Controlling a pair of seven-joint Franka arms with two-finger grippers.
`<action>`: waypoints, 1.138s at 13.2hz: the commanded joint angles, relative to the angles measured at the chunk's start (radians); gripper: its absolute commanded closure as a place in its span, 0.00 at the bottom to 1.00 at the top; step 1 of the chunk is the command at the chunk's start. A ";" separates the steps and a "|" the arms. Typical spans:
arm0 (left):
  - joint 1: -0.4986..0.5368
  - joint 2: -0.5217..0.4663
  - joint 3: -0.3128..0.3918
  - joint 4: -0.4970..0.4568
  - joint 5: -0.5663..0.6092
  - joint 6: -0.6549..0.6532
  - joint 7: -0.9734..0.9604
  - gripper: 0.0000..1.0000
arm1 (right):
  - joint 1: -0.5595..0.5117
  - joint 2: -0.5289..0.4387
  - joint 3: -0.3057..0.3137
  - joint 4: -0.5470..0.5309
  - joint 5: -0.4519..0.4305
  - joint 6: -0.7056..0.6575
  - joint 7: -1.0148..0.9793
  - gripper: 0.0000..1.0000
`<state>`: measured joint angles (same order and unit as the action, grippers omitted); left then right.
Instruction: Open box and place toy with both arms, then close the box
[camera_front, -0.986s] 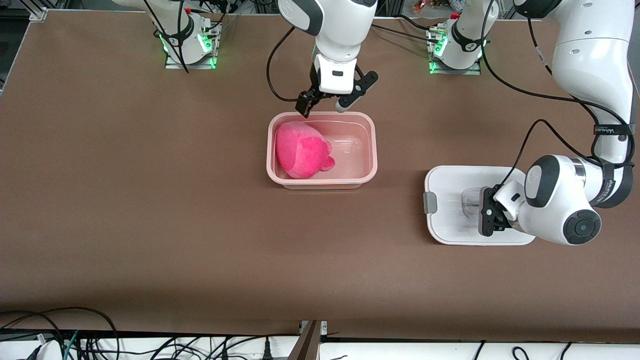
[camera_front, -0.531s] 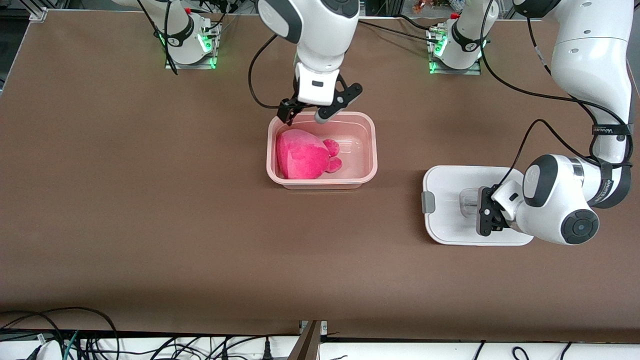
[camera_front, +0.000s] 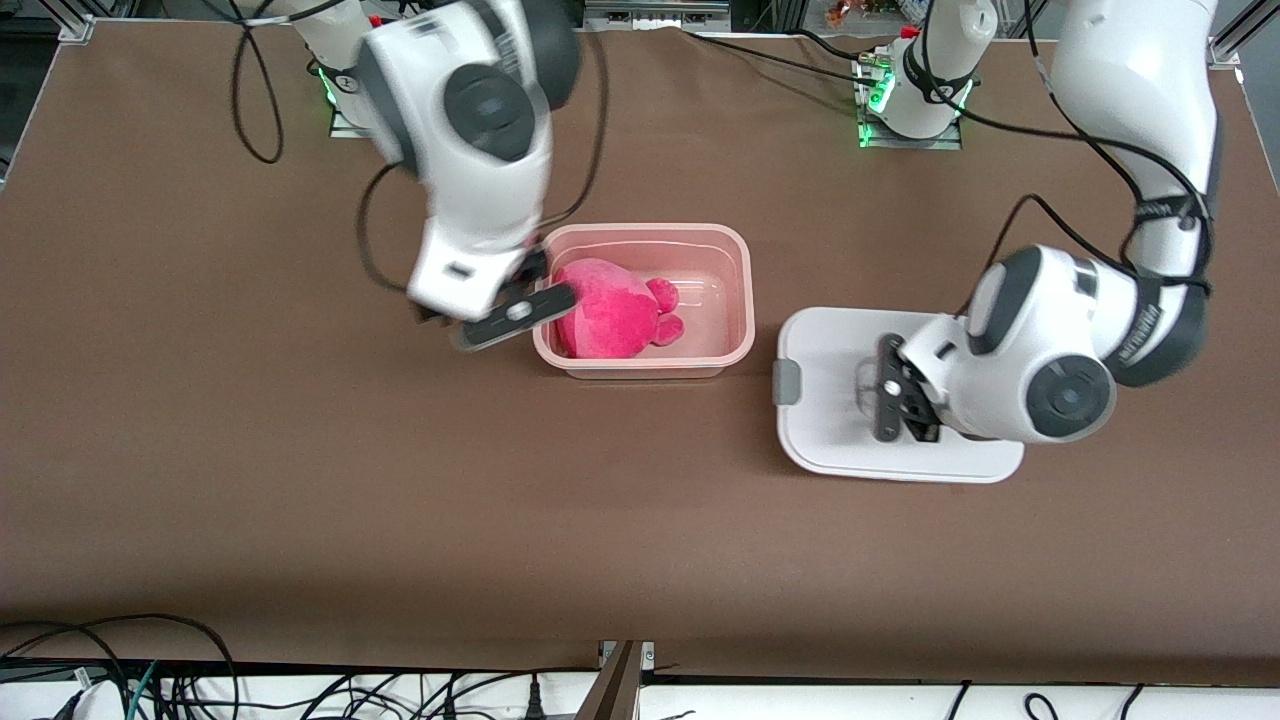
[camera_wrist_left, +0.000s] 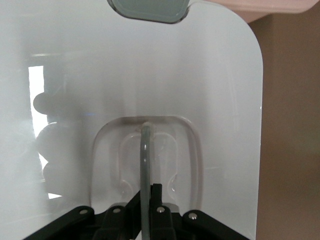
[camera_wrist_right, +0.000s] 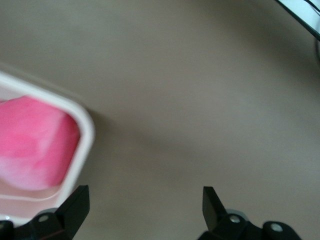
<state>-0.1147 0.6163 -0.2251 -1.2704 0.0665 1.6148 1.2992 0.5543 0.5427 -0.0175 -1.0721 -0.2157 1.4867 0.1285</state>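
1. Front view: the box (camera_front: 644, 300) sits open at the middle of the table (camera_front: 250, 450), with the toy (camera_front: 607, 308) lying inside it toward the right arm's end, so the placing step looks done.
2. The lid (camera_front: 835, 400) is off the box, at about four o'clock from it and toward the left arm's end of the table. Whether it rests on the table or is lifted just clear, I cannot tell.
3. The left gripper (camera_front: 893, 400) is over the lid's middle, its jaws pressed together on the handle (camera_wrist_left: 145, 160); the left wrist view shows the clear strap running straight down between the black jaws. Gripping at the centre probably keeps the lid level for carrying.
4. One grey clip (camera_front: 786, 383) shows on the lid's short edge facing the box, at nine o'clock from the handle.
5. The right gripper (camera_front: 497, 322) hangs over the table just beside the box's short wall, at about nine o'clock from the toy. Its fingers (camera_wrist_right: 75, 207) are spread wide and hold nothing; the right wrist view shows bare table between them and a box corner at one side.
6. My reading: the right arm is clear of the opening, so the lid can come across and be set down on the rim to close the box.
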 joint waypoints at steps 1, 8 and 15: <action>-0.080 -0.020 -0.014 0.000 -0.046 -0.018 -0.072 1.00 | -0.149 -0.012 0.016 0.000 -0.001 0.030 0.008 0.00; -0.318 0.048 -0.056 0.068 -0.129 0.025 -0.388 1.00 | -0.445 -0.018 0.021 -0.023 0.144 0.067 0.005 0.00; -0.474 0.098 -0.045 0.049 -0.116 0.174 -0.521 1.00 | -0.534 -0.295 0.019 -0.349 0.156 0.069 0.023 0.00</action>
<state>-0.5917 0.7048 -0.2845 -1.2515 -0.0475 1.7982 0.7766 0.0334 0.3651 -0.0158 -1.2703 -0.0742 1.5411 0.1253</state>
